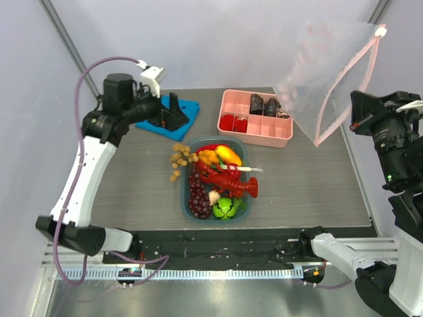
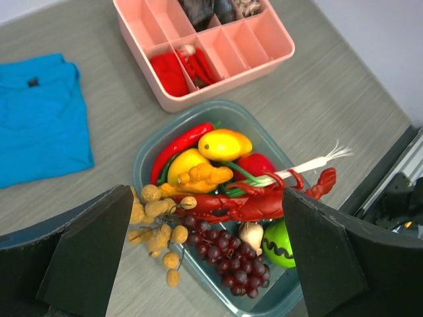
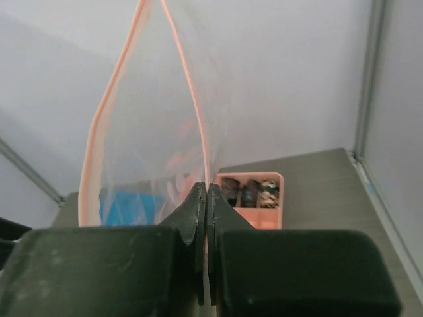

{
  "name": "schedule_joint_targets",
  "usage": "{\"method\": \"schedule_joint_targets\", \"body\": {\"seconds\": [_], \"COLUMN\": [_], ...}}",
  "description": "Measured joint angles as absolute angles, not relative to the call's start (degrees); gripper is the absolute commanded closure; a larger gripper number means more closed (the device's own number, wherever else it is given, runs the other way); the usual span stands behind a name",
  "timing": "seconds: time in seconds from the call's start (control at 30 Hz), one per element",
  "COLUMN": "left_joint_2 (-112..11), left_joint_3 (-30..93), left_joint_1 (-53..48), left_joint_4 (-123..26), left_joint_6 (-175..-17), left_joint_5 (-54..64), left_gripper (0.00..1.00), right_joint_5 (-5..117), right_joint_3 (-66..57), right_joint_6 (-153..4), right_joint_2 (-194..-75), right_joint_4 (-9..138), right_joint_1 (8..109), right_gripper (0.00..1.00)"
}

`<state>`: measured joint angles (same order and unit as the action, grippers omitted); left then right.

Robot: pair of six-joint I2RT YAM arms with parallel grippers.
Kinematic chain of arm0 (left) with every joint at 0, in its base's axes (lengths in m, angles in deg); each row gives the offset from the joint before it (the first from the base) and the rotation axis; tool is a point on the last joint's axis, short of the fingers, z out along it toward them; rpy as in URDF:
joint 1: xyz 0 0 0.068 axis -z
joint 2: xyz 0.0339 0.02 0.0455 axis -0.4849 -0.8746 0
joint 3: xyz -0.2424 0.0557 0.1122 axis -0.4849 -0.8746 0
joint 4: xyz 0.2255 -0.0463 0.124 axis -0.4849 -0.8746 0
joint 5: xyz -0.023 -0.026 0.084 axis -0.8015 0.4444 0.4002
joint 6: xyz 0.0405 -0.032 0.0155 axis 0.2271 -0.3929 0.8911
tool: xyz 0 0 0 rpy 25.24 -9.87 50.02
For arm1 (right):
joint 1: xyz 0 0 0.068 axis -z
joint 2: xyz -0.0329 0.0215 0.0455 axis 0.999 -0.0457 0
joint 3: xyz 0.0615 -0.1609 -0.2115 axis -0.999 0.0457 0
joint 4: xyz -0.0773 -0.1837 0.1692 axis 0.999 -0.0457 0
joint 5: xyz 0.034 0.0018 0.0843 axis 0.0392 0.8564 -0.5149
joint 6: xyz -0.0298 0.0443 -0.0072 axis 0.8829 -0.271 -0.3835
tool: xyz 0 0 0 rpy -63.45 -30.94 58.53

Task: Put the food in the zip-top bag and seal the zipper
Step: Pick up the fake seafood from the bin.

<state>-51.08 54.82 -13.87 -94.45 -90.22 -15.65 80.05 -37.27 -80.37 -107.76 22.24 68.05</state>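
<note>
The zip-top bag (image 1: 317, 59) hangs high at the far right, its mouth gaping. My right gripper (image 1: 353, 122) (image 3: 206, 188) is shut on one lip of the pink zipper (image 3: 98, 122); the other lip bows away. The food lies in a teal tub (image 1: 187, 198): a red lobster (image 2: 244, 201), yellow fruit (image 2: 225, 144), a green ball (image 2: 281, 241), dark grapes (image 2: 228, 257), a green onion (image 2: 310, 165). A tan berry cluster (image 2: 155, 218) hangs over the tub's rim. My left gripper (image 1: 168, 113) (image 2: 206, 198) stands wide open and empty, above the table left of the tub.
A pink divided tray (image 1: 254, 129) with dark and red pieces sits behind the tub, under the bag. A folded blue cloth (image 1: 186, 109) lies at the back left below my left gripper. The table's right edge runs beside my right arm.
</note>
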Motion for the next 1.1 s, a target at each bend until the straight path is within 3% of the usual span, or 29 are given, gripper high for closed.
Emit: {"method": "schedule_joint_targets", "body": {"seconds": [0.43, 0.7, 0.9, 1.1], "left_joint_2": [-56.52, -50.20, -46.33, -46.27], "left_joint_3": [50.38, 36.75, 29.29, 23.65], "left_joint_1": [-1.10, -0.97, -0.97, -0.86], "left_joint_4": [-91.39, -92.87, -96.50, -96.20], "left_joint_6": [-85.81, -74.09, -66.03, -53.28], "left_joint_5": [-10.77, -15.76, -23.23, -28.45], "left_gripper": [0.00, 0.00, 0.07, 0.10], "right_joint_5": [83.05, 73.32, 63.02, 57.67], "right_joint_3": [-40.83, -27.48, -15.37, -13.51], "right_joint_6": [-73.40, -73.64, -74.30, -75.45], "right_joint_2": [-111.38, -114.49, -118.84, -118.75], "right_joint_4": [-3.00, -5.30, -4.01, -2.98], "right_joint_1": [77.20, 77.38, 77.38, 77.38], "right_gripper": [0.99, 0.99, 0.99, 0.99]}}
